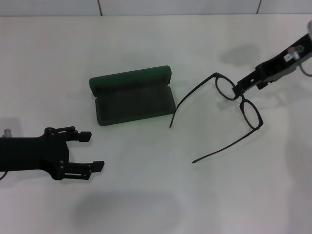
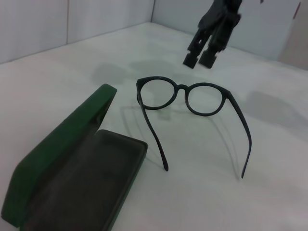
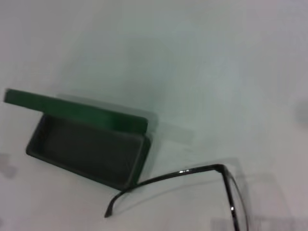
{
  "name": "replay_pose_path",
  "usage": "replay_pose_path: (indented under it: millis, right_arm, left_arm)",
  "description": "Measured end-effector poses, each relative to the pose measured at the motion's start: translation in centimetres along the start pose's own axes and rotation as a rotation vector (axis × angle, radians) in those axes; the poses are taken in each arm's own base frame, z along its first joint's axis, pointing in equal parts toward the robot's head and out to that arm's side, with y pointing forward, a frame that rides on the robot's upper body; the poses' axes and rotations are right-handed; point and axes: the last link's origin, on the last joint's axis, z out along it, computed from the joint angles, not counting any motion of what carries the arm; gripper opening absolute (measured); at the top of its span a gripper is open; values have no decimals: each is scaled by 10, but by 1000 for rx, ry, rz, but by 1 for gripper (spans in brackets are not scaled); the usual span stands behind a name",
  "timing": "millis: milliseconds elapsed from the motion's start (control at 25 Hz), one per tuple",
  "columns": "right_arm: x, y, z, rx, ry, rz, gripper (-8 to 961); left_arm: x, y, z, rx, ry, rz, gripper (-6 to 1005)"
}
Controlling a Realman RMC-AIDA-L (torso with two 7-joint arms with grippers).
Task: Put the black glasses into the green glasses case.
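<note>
The black glasses [image 1: 242, 99] rest on the white table, right of centre, with both temple arms unfolded toward me; they also show in the left wrist view [image 2: 183, 88] and partly in the right wrist view [image 3: 178, 173]. The green glasses case [image 1: 134, 105] lies open at the centre, lid up at the back, dark lining showing [image 2: 72, 178] [image 3: 86, 149]. My right gripper [image 1: 238, 90] hovers just above and behind the bridge of the glasses, fingers wide apart and holding nothing [image 2: 198, 58]. My left gripper [image 1: 95, 150] is open and empty, low at the left, in front of the case.
The white table [image 1: 156, 204] reaches to a wall at the back. Nothing else lies on it.
</note>
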Motion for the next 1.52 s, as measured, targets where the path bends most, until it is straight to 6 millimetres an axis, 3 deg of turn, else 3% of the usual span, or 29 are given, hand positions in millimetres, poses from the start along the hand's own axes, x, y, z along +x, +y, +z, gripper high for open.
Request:
replay_pose_path:
  millis: [520,760,960,1520]
  right_arm:
    - [5,8,43,88,29,-42,850]
    - [5,7,44,103,17,-61,686]
    - [5,7,44,110,18,-67,473]
    - [7,0,39,124,14,-55,97]
  left_arm:
    - [-2,1,0,-1,-1,30,881]
    - [-2,1,1,-4,-1,29,881]
    - [-1,0,1,-5,2,31,880]
    - [0,0,1,-5,3,34,881]
